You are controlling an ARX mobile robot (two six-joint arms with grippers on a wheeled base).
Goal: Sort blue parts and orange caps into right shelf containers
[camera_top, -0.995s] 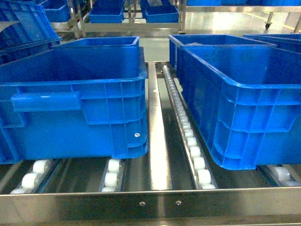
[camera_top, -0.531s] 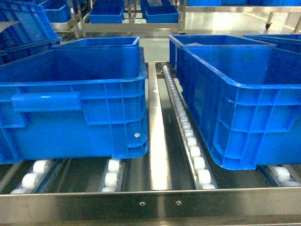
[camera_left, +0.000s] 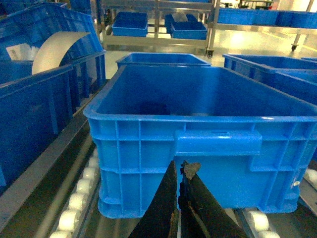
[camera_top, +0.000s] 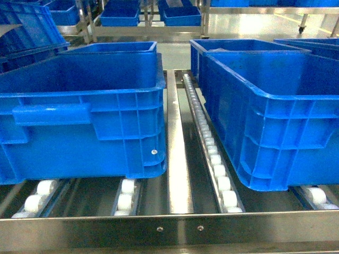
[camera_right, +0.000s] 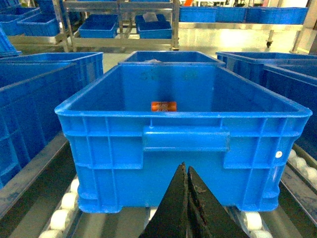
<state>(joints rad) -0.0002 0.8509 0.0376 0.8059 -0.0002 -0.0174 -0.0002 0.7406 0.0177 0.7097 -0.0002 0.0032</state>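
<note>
Left gripper [camera_left: 179,171], fingers [camera_left: 166,198] pressed together, before blue crate [camera_left: 208,124] on rollers [camera_left: 79,198].

A roll of pale tape [camera_left: 57,49] leans upright inside the far-left crate [camera_left: 34,109], beside a small white label [camera_left: 17,51]. Beyond, across a glossy pale floor [camera_right: 237,40], stand further metal racks [camera_right: 119,25] carrying smaller blue bins [camera_right: 154,27] (contents unclear). A caster wheel [camera_top: 303,23] shows at the far right.

The head camera looks forward and slightly down along the shelf [camera_top: 179,159], close to two blue crates, left [camera_top: 85,121] and right [camera_top: 275,116]. Each wrist camera sits low, facing one crate's handled end (left [camera_left: 208,144], right [camera_right: 183,134]) over its own closed jaws; both crates appear in the head view too.
</note>
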